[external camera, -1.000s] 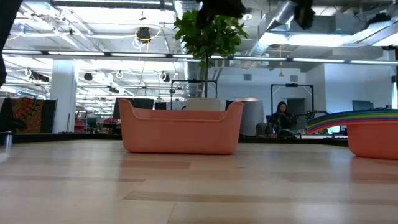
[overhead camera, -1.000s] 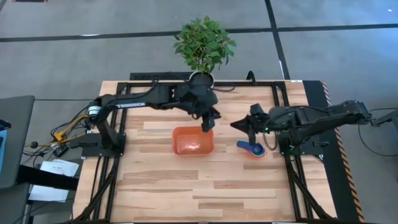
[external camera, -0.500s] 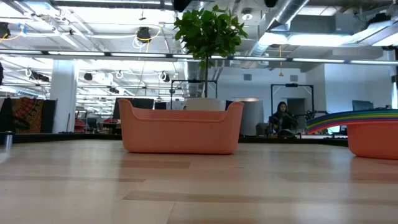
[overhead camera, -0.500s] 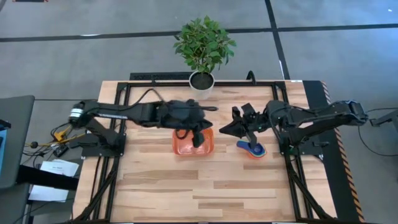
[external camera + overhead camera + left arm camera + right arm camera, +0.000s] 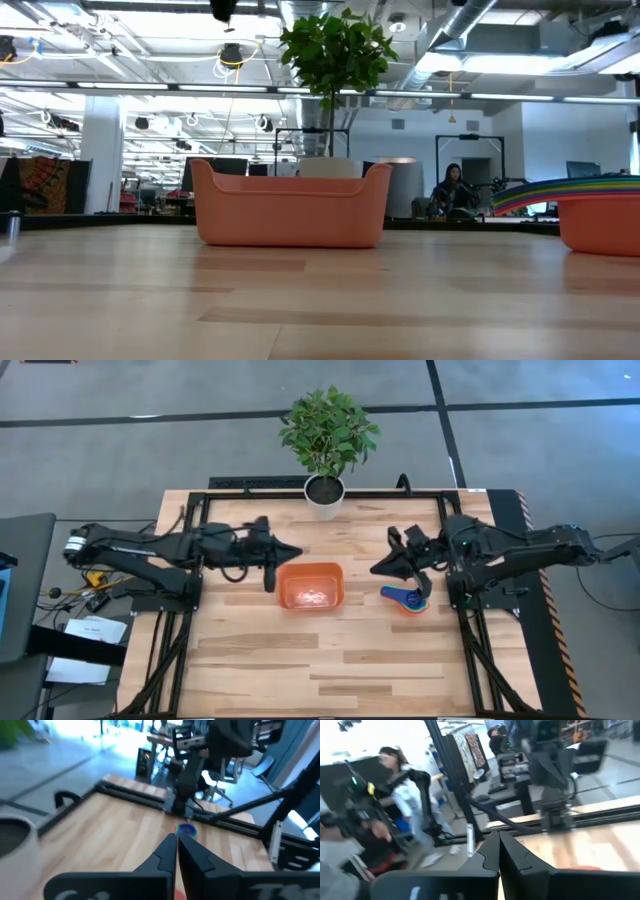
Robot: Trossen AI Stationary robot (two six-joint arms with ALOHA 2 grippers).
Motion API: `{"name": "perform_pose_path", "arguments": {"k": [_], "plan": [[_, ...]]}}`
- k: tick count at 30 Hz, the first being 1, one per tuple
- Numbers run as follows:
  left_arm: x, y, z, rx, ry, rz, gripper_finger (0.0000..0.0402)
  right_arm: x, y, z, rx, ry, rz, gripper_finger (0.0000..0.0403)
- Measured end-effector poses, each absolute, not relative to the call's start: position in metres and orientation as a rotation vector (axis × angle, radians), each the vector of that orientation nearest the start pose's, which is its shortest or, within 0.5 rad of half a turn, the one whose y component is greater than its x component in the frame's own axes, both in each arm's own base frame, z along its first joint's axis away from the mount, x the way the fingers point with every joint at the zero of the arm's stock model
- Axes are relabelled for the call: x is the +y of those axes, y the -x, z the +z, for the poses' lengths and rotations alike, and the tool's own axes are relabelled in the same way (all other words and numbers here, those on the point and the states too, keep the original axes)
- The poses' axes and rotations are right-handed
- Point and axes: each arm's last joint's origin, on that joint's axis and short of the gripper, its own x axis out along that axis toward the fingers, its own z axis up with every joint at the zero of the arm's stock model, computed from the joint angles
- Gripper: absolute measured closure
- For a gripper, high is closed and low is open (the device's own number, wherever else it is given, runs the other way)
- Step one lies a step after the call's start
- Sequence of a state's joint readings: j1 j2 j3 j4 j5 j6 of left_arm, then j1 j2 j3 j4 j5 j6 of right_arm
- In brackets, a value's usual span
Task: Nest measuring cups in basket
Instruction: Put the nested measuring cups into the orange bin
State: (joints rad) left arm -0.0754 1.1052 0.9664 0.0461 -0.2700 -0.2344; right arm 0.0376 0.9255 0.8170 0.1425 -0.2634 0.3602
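- Left gripper point(image 5: 296, 550) hanging just off the basket's point(image 5: 311, 586) 10 o'clock corner in high view, fingers clenched, carrying nothing visible.
- Right gripper point(image 5: 378, 569) sitting btwn basket and the cup stack point(image 5: 407, 600), at stack's 10 o'clock, above the table; fingers pinched together, nothing in them.
- Cups nested as one pile on the wood, at basket's 3 o'clock, well clear of its rim; blue handle pointing toward 9. Basket itself looking empty from above.
- Step in hand, my read: right arm pulling back from the stack. To pick the stack up well – open jaws first, come down over the handle or the outer orange bowl's rim, grip low so the whole nest lifts as one & inner cups aren't tipping out. Then carry toward 9 o'clock, clear the basket wall before lowering. Left arm should be keeping out of that path.
- Low view giving what overhead can't: basket wall height, plus the fanned rainbow of cup rims point(image 5: 570, 190) at frame's 3 o'clock edge. No grippers in it.
- Left wrist view showing its shut fingers point(image 5: 167, 855) aimed at the stack point(image 5: 187, 830) far off under the right arm.
- Right wrist view: pinched fingers point(image 5: 492, 852), blurred person point(image 5: 412, 807) beyond table; cups not in it.
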Motion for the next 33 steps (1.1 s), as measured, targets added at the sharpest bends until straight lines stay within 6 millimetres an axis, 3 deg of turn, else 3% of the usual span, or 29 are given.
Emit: {"name": "perform_pose_path", "arguments": {"k": [6,10,17,27,33], "plan": [[-0.02,-0.223,0.376,-0.003,-0.029,0.148,0.0401,0.006,-0.175,0.36,-0.006,-0.133,0.258,0.0396],[-0.021,-0.217,0.37,0.001,-0.091,0.144,0.0401,0.004,-0.153,0.362,-0.056,-0.043,0.242,0.0392],[-0.019,-0.202,0.323,-0.081,-0.058,0.15,0.0401,-0.002,-0.131,0.344,-0.023,-0.078,0.19,0.0395],[-0.01,-0.151,0.27,-0.143,-0.088,0.202,0.0401,-0.006,-0.126,0.302,-0.053,-0.078,0.158,0.0396],[-0.009,-0.13,0.238,-0.177,-0.015,0.144,0.0401,-0.004,-0.127,0.273,-0.013,-0.217,0.15,0.0398]]}}
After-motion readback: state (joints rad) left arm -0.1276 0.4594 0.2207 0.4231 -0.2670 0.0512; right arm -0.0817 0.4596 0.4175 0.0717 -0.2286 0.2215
